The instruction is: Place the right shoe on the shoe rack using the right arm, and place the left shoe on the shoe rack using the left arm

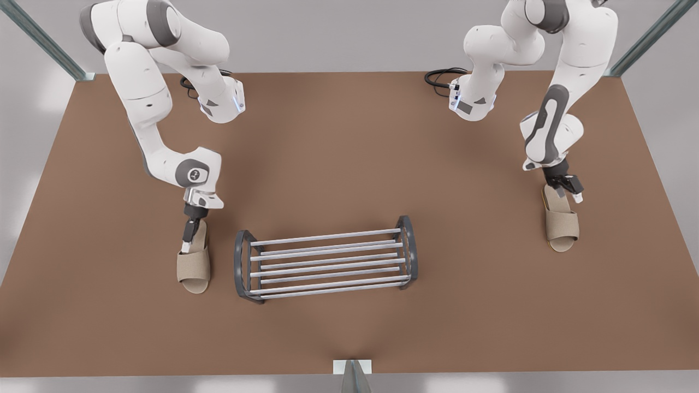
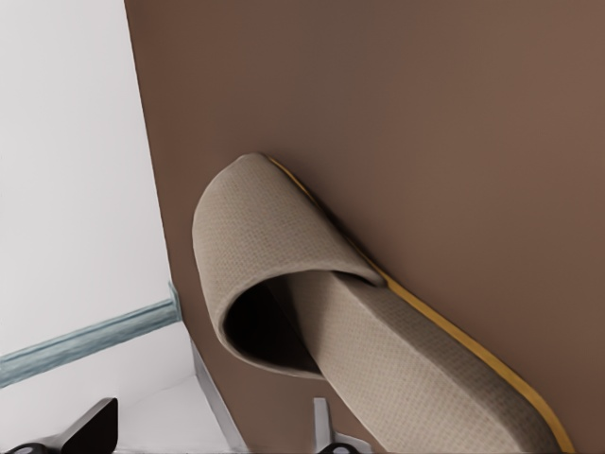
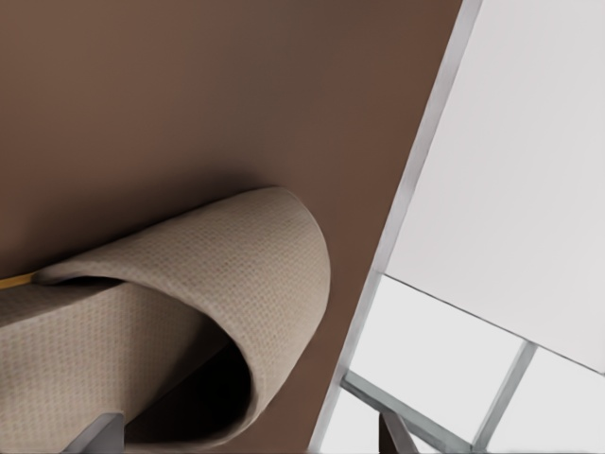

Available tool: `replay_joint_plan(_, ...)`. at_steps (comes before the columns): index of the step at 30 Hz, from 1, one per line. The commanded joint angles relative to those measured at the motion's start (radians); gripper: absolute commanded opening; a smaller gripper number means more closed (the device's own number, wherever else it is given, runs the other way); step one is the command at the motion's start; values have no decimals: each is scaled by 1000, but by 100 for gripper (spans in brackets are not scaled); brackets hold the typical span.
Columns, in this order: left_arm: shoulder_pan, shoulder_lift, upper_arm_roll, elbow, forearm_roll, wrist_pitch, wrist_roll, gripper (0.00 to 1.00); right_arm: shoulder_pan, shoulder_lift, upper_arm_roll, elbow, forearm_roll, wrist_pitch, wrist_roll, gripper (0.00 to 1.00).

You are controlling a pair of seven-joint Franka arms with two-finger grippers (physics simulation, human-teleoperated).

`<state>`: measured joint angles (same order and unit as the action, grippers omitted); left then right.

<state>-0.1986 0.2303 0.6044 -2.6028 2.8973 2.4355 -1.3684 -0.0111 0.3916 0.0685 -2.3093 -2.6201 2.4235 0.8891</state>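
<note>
In the front view, the arm on the front view's left is reaching down steeply, with the right gripper (image 1: 188, 240) hanging over the heel end of the right shoe (image 1: 194, 267). This beige slipper is lying flat on the brown table (image 1: 349, 164), just beside the shoe rack (image 1: 327, 266), with its long axis running toward the camera and its toe facing the near edge. The other arm is bending down at the front view's right, with the left gripper (image 1: 567, 190) sitting at the heel of the left shoe (image 1: 561, 224), its fingers apart. That slipper is lying well apart from the rack and pointing the same way.

In the left wrist view, the left shoe (image 2: 284, 246) is stretching away toe first, near the table's edge. The gripper's fingers (image 2: 90, 426) are standing spread, not closed on it.

In the right wrist view, the right shoe (image 3: 217, 274) is also pointing away. The fingers (image 3: 95, 437) are standing wide apart, gripping nothing.
</note>
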Motion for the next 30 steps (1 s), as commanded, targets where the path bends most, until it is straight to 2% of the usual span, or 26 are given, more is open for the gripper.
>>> replay_joint_plan(1,1,24,0,3,183,-162,-999,100,0,4,-7,8,-41,-3,160,100)
replay_joint_plan(10,-2,124,-34,43,192,-227,-999,100,14,36,-22,45,-78,-1,165,100)
replay_joint_plan(14,-7,138,-40,44,292,-225,-963,100,14,46,-29,67,-147,-4,171,100)
replay_joint_plan(20,-15,156,-54,75,310,-227,-945,100,37,102,-44,105,-215,-9,261,100)
replay_joint_plan(21,-16,162,-61,81,310,-227,-945,100,37,107,-44,105,-222,-9,281,98)
replay_joint_plan(23,-21,164,-75,95,310,-227,-930,100,37,104,-45,111,-230,-8,281,81)
replay_joint_plan(27,-22,193,-95,132,310,-227,-925,100,39,104,-56,128,-250,-6,281,80)
replay_joint_plan(30,-22,225,-107,147,310,-251,-925,100,39,108,-58,129,-252,-4,283,68)
